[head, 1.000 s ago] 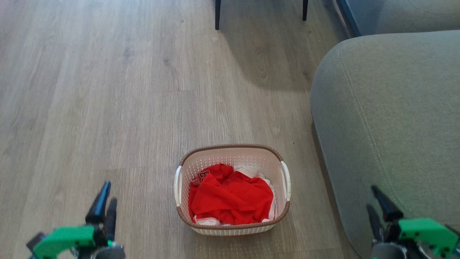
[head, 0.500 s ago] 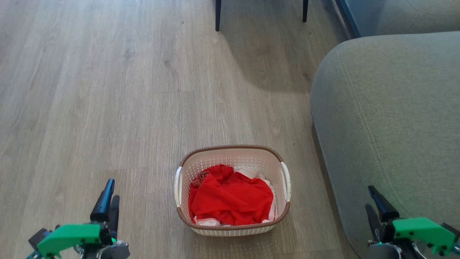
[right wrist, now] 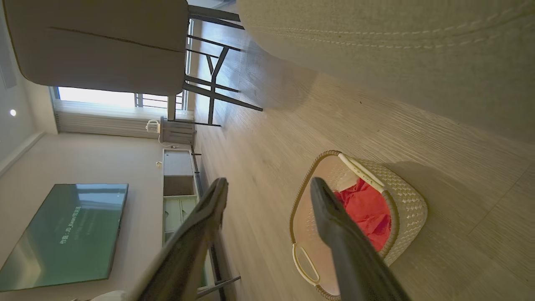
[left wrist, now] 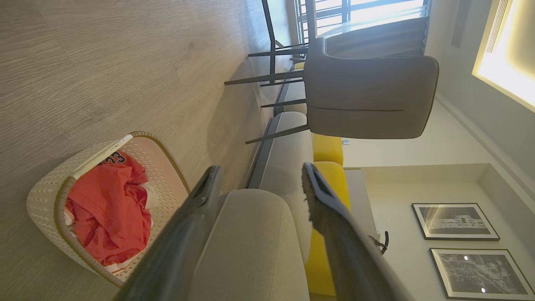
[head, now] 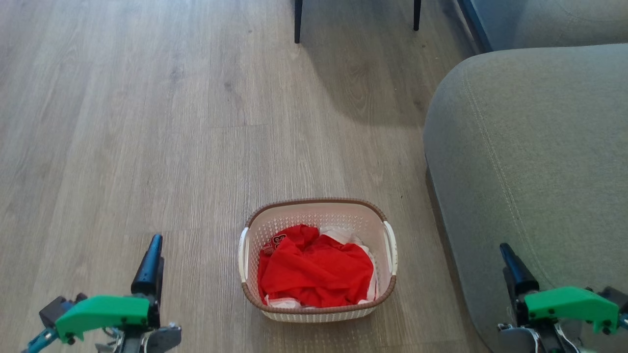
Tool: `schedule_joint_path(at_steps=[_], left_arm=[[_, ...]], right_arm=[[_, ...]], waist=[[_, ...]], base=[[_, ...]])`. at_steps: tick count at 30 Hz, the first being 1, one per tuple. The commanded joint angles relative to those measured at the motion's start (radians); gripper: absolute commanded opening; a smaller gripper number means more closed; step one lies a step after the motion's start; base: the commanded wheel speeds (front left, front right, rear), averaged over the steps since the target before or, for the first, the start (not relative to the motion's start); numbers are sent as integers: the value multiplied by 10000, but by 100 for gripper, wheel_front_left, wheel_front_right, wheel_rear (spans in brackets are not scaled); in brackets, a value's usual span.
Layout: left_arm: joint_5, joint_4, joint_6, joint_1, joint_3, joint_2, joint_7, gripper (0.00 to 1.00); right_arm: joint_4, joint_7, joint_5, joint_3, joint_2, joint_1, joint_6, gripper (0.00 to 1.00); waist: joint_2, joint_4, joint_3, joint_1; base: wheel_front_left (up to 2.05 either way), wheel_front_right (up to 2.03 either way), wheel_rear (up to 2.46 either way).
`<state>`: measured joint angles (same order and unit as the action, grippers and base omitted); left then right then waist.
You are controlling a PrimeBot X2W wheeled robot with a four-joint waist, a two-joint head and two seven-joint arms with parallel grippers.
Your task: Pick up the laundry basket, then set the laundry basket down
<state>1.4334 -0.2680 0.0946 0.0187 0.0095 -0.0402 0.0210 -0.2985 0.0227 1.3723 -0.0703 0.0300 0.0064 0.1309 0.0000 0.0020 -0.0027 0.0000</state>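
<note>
Plenty of bare wood floor (head: 147, 122) lies left of and beyond the laundry basket (head: 316, 200), which sits on it holding a red jersey (head: 314, 272). Its right handle stands near the grey sofa (head: 535, 162) (a narrow strip between). The left gripper (head: 154, 245) and right gripper (head: 506, 255) flank it, well apart, fingers pointing forward, jaws spread, empty.

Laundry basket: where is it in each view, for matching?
Head view: laundry basket bottom centre, on the floor.
Left wrist view: laundry basket lower left.
Right wrist view: laundry basket lower right of centre.
Shared landmark: grey sofa beside it.
</note>
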Motion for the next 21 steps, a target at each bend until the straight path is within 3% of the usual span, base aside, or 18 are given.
schedule_joint_path(at_steps=[1,21], left_arm=[[-291,463,-46,-443,15,-62,-119,100],[-3741,1126,-424,-458,-413,-70,-675,100]], right_arm=[[463,-137,-307,84,80,-404,0,100],[1110,-694,-3102,516,105,-410,-1,100]], waist=[[0,2,-1,0],[0,20,-23,0]], base=[[0,0,0],[0,0,0]])
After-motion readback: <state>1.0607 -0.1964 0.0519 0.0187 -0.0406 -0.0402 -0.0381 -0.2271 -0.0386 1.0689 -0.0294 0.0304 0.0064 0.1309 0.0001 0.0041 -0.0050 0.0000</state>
